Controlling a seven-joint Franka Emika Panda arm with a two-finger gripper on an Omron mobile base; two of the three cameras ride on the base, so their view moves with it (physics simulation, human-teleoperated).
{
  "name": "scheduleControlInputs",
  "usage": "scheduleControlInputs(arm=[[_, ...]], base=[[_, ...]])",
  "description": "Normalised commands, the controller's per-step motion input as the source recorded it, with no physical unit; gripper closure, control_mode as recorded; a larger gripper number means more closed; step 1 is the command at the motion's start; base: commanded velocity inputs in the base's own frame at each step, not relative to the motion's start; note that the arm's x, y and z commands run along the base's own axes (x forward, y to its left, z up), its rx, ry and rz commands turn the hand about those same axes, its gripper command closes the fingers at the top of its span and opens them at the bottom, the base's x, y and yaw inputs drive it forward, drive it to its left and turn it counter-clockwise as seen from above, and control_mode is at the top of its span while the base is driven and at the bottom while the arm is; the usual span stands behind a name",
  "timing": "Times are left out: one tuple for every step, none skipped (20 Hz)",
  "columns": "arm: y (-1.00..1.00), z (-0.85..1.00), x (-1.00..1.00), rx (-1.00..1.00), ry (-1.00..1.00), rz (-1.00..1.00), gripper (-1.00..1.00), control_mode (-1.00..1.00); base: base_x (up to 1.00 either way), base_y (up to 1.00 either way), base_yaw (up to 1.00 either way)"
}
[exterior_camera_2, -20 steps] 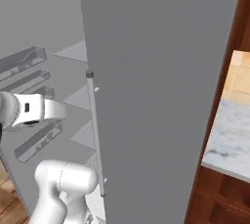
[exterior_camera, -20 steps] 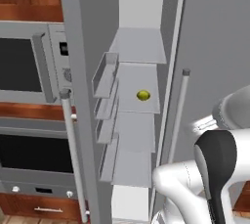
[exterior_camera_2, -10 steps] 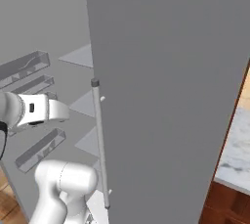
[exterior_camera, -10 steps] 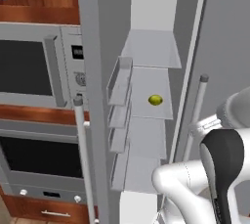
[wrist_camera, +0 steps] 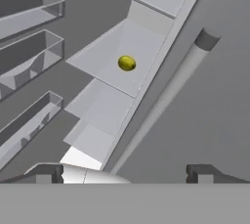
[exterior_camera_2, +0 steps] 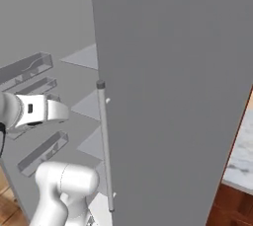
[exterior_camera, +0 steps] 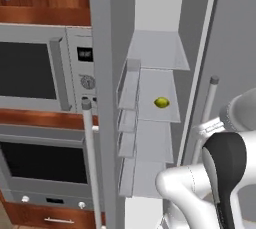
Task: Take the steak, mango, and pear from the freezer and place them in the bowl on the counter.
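Gripper (wrist_camera: pixel 124 171): jaws spread fully wide, holding nothing, touching nothing. Beyond it, at 1 o'clock in the hand view, the long rod handle (wrist_camera: pixel 161 101) of the closed door. Farther in, at 12 o'clock, the pear (wrist_camera: pixel 127 63) lies alone on a translucent shelf (wrist_camera: pixel 105 54) of the open freezer (exterior_camera: pixel 107 48), door bins (wrist_camera: pixel 29 52) at 10 o'clock.

Grey freezer (exterior_camera_2: pixel 173 96), door bins (exterior_camera_2: pixel 29 69)

Pear (exterior_camera: pixel 161 103) (probably) on a middle shelf inside the freezer (exterior_camera: pixel 102 98).
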Motion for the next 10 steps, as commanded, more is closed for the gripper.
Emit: scheduleControlInputs(arm=[[0.00,0.00,0.00,0.00,0.00,0.00,-1.00,1.00],[0.00,0.00,0.00,0.00,0.00,0.00,-1.00,1.00],[0.00,0.00,0.00,0.00,0.00,0.00,-1.00,1.00],[0.00,0.00,0.00,0.00,0.00,0.00,-1.00,1.00],[0.00,0.00,0.00,0.00,0.00,0.00,-1.00,1.00],[0.00,0.00,0.00,0.00,0.00,0.00,-1.00,1.00],[0.00,0.00,0.00,0.00,0.00,0.00,-1.00,1.00],[0.00,0.00,0.00,0.00,0.00,0.00,-1.00,1.00],[0.00,0.00,0.00,0.00,0.00,0.00,-1.00,1.00],[0.00,0.00,0.00,0.00,0.00,0.00,-1.00,1.00]], base=[[0.42,0.16,-0.43],[0.49,0.17,-0.48],[0.41,0.21,-0.56],[0.32,0.24,-0.64],[0.29,0.33,-0.60],[0.17,0.78,-0.41],[0.19,0.78,-0.24],[0.14,0.61,-0.26],[0.16,0.39,-0.31],[0.15,0.18,-0.32]])
